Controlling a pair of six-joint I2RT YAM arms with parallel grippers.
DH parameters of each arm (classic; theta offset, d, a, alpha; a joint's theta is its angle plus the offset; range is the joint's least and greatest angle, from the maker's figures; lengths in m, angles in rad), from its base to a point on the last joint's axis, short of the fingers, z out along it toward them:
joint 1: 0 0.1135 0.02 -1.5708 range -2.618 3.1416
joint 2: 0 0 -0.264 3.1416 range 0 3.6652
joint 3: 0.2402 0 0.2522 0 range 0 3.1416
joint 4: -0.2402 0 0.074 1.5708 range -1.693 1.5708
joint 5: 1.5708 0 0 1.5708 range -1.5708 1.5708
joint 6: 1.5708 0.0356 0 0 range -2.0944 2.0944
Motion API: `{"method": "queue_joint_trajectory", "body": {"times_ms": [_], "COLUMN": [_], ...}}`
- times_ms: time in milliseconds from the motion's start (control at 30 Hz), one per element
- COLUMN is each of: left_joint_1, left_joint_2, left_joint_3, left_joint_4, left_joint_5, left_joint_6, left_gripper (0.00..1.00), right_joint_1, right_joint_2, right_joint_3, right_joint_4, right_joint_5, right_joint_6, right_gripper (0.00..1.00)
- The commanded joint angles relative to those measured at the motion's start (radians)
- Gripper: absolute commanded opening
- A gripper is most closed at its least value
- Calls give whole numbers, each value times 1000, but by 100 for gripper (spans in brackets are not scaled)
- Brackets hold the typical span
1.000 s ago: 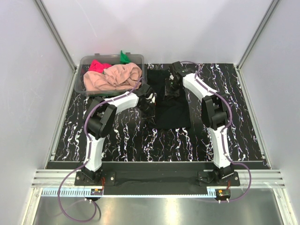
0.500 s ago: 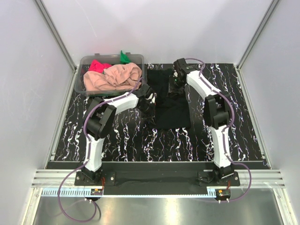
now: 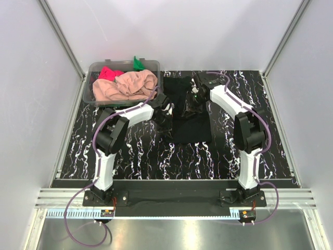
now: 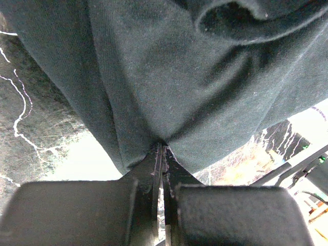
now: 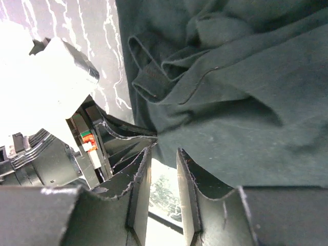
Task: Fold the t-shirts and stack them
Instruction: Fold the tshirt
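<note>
The large black t-shirt [image 3: 193,125] lies on the marbled mat, bunched into folds at its far end [image 5: 169,61]. My left gripper [image 3: 165,116] is shut on the shirt's left edge, the cloth pinched at its tips [image 4: 163,147] and rising away from them [image 4: 195,87]. My right gripper [image 3: 191,103] hovers over the shirt's far part. Its jaws stand apart [image 5: 163,151], bright table shows between them, and the cloth [image 5: 246,107] lies just beyond the tips. The peach-pink t-shirt [image 3: 125,86], the pink-red one [image 3: 109,73] and the green one [image 3: 138,63] sit in the tub.
The clear plastic tub [image 3: 89,99] stands at the mat's back left corner, close to the left arm. White walls with metal posts close in the sides and back. The left arm's white wrist [image 5: 56,82] shows near my right gripper.
The right arm has swung its elbow outward to the right and its gripper has shifted a little nearer over the shirt. The left arm has stayed put, still pinching the cloth.
</note>
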Motion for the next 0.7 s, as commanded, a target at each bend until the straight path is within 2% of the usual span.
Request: {"method": "queue_joint_trajectory", "body": {"times_ms": [0,500,667], "left_joint_1": [-11,-11,-9], "left_joint_2": [-4,-16,-33], "left_joint_3": [-7,3,-10], "left_joint_4": [-6,-8,-10], "left_joint_5": [-66,-72,-68], "left_joint_6": [9,-3,0], "left_gripper": [0,0,0], "right_joint_1": [15,36,35], "right_joint_2": [9,152,199], "right_joint_3": [-16,-22,64], "right_joint_4": [65,112,92], "right_joint_5": [-51,-25,44], "right_joint_6": [29,32,23], "right_gripper": [33,30,26]}}
